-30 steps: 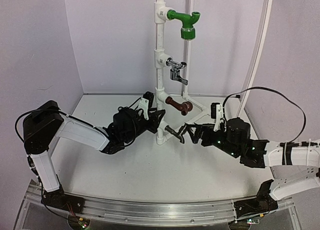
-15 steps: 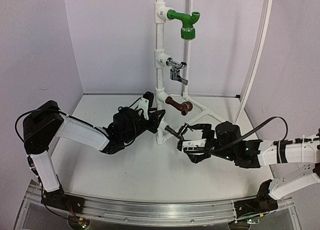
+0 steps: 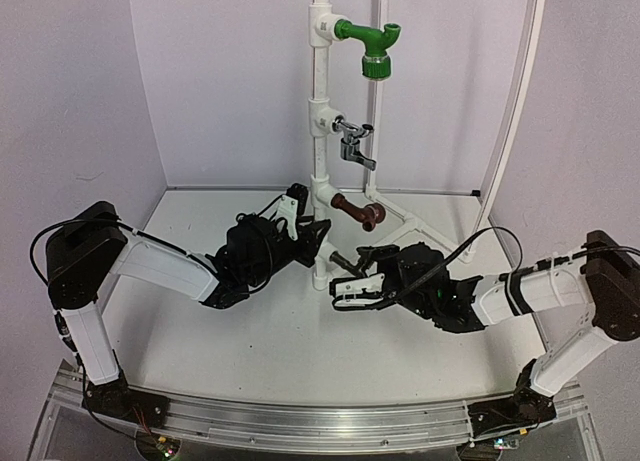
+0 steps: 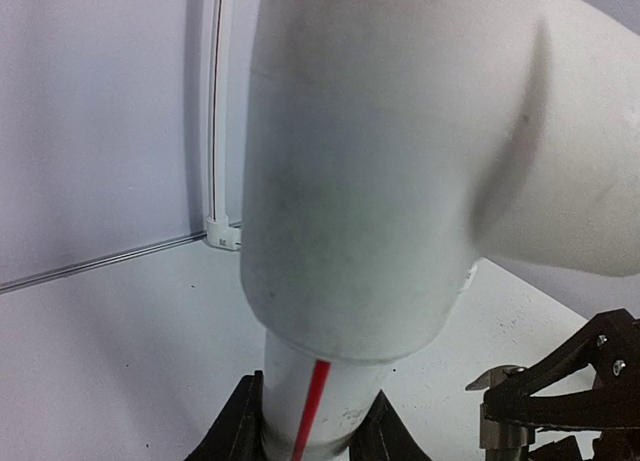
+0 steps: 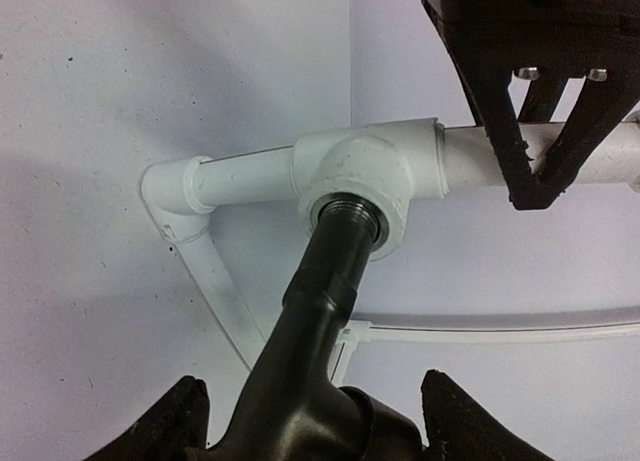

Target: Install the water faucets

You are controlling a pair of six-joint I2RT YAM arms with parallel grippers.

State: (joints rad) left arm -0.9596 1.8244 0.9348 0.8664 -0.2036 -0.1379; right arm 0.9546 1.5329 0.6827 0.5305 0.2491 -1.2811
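Observation:
Four water faucets sit in the tees of an upright white pipe (image 3: 319, 91): green (image 3: 368, 43) at the top, then silver (image 3: 352, 141), brown (image 3: 358, 211) and the dark grey-black faucet (image 3: 343, 263) lowest. My left gripper (image 3: 313, 233) is shut on the pipe's lower part, and its black fingers (image 4: 235, 431) press both sides of the pipe (image 4: 330, 281). My right gripper (image 3: 350, 276) straddles the dark faucet. That faucet's threaded end (image 5: 350, 216) is in the white tee (image 5: 365, 176). Its body lies between my right gripper's (image 5: 318, 421) spread fingers (image 5: 455, 421), with a gap on the right side.
The pipe stand's slanted brace (image 5: 215, 281) and foot run along the table behind the tee. A thin white tube (image 3: 510, 111) rises at the back right. Purple walls close in on three sides. My left gripper's fingers (image 5: 530, 101) show near the tee in the right wrist view.
My right arm has swung left and turned, bringing its gripper around the dark faucet, and its jaws have narrowed. The left arm has stayed shut on the pipe.

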